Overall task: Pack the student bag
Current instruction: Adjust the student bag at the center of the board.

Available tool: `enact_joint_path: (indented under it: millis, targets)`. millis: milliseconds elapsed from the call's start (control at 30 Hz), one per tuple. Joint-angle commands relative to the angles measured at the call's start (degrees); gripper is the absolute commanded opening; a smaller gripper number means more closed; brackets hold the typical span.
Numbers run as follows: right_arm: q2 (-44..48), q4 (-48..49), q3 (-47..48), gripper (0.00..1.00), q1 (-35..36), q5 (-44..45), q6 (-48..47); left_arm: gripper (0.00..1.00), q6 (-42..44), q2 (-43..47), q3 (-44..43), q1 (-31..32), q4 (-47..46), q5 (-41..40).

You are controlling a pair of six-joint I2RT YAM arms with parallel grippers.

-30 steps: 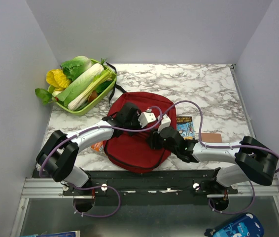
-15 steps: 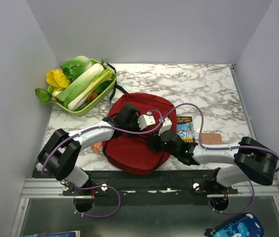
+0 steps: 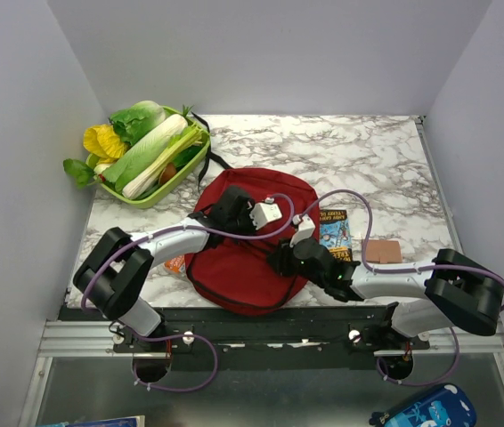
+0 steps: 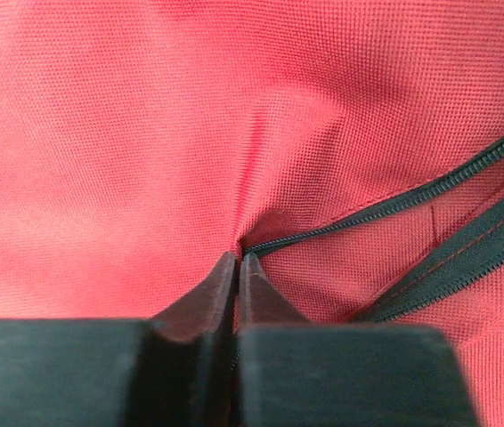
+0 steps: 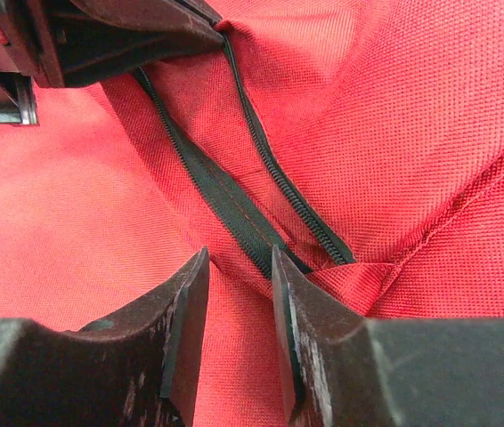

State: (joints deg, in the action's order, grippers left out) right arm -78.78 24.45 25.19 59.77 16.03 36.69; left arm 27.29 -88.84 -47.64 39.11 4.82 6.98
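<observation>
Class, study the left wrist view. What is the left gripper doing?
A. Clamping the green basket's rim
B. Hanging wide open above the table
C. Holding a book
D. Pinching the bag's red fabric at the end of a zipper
D: the left gripper is shut, its tips pinching a fold of the bag right where the zipper ends.

The right gripper has moved only very slightly toward the arm bases. Its wrist now sits lower, on the bag's right flank, with the forearm lying flatter. The left arm has shifted its elbow slightly rightward. The book cover is possibly a little more exposed.
</observation>
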Motion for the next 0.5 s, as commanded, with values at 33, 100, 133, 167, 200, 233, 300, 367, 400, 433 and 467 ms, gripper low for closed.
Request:
enact_joint_path:
  millis: [33, 100, 133, 167, 200, 233, 300, 367, 400, 433, 467]
  targets:
    - [-0.23, -4.06, -2.07, 0.42, 1.14, 1.28, 2.07, 0.0, -2.85, 2.25, 1.05, -0.35, 0.1, -1.45]
    - [0.03, -5.19, -1.55, 0.42, 1.05, 1.98, 2.77, 0.0, -3.9, 3.49, 0.97, -0.35, 0.8, -0.39]
    - [0.12, -5.55, -1.37, 0.42, 1.05, 2.42, 2.69, 0.0, -4.43, 4.71, 0.88, -0.27, 1.07, 0.13]
    - [0.21, -6.07, -0.68, 0.42, 1.14, 2.51, 2.6, 0.0, -5.05, 5.34, 0.71, -0.27, 1.68, 0.92]
    - [0.38, -6.95, -0.32, 0.42, 1.14, 2.69, 2.51, 0.0, -5.57, 6.04, 0.7, -0.35, 1.86, 1.36]
    - [0.3, -7.3, -0.06, 0.43, 1.05, 2.95, 2.43, 0.0, -6.8, 7.18, 0.62, -0.35, 2.03, 1.8]
    - [0.21, -8.36, 0.82, 0.43, 1.14, 3.22, 2.42, 0.0, -7.95, 8.24, 0.44, -0.27, 2.56, 3.12]
    - [-0.14, -8.71, 1.09, 0.43, 1.14, 3.48, 2.6, 0.0, -9.36, 9.56, 0.27, -0.35, 3.0, 3.91]
    - [-0.23, -9.32, 1.35, 0.43, 1.05, 3.65, 2.86, 0.0, -9.88, 9.82, 0.09, -0.35, 3.18, 4.09]
    - [-0.23, -9.59, 1.53, 0.44, 1.05, 4.0, 3.04, 0.0, -10.15, 10.17, -0.17, -0.44, 3.53, 4.79]
    - [-0.06, -9.68, 1.53, 0.45, 1.14, 4.01, 3.21, 0.0, -10.76, 10.26, -0.52, -0.44, 3.97, 5.06]
